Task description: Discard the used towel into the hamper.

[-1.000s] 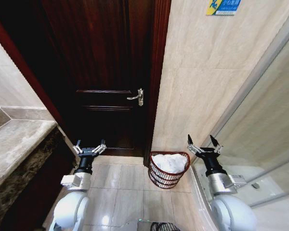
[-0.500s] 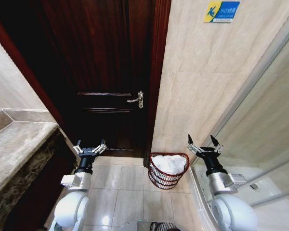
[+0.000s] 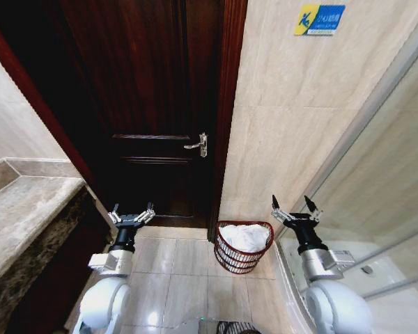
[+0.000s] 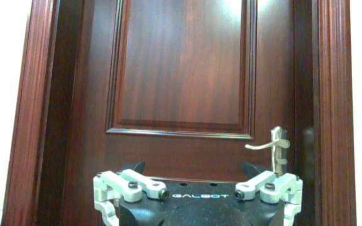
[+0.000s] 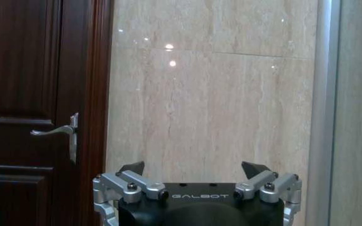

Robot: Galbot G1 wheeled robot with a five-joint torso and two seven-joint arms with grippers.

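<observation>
The hamper (image 3: 228,256), a round dark red openwork basket, stands on the floor against the beige wall, right of the door. A crumpled white towel (image 3: 245,236) lies inside it. My left gripper (image 3: 131,215) hangs open and empty in front of the door, left of the hamper. My right gripper (image 3: 295,209) is open and empty too, just right of the hamper's rim, near the wall. In the wrist views the left gripper (image 4: 194,167) faces the door and the right gripper (image 5: 194,166) faces the tiled wall.
A dark wooden door (image 3: 153,104) with a metal lever handle (image 3: 198,144) is shut ahead. A stone counter (image 3: 21,209) runs along the left. A glass shower partition (image 3: 383,188) closes off the right. Pale floor tiles (image 3: 174,278) lie between my arms.
The whole head view has shifted slightly downward in the picture, so the camera moved. Both arms and the hamper with the towel stay as they were.
</observation>
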